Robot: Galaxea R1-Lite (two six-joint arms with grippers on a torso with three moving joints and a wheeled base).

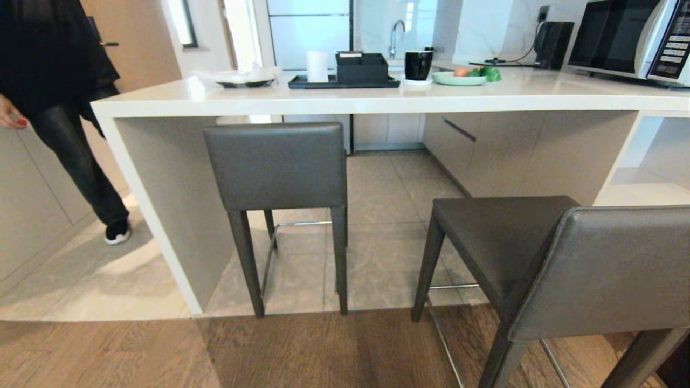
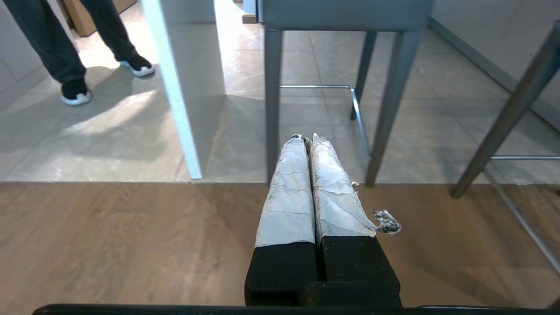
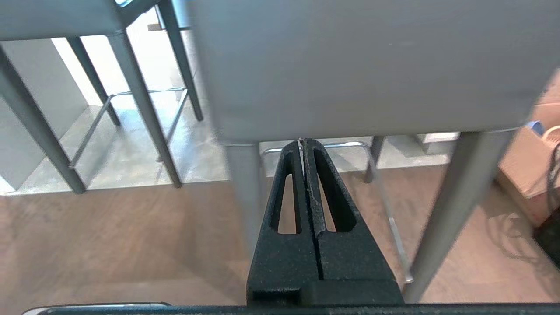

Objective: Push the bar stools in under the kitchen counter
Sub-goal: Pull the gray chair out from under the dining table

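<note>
L gripper (image 2: 306, 138) black w/ worn white-taped fingers (image 2: 286, 188), R gripper (image 3: 302, 141) black, slotted triangular fingers (image 3: 286, 192)

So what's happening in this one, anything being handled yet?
Nothing is handled yet. The left stool stands tucked under the counter, while the right stool stands pulled out on the wood floor, close to the robot. The left gripper and right gripper both hang low with jaws shut, holding nothing; the right one sits just behind the pulled-out stool's backrest. A person stands past the counter's left end.
</note>
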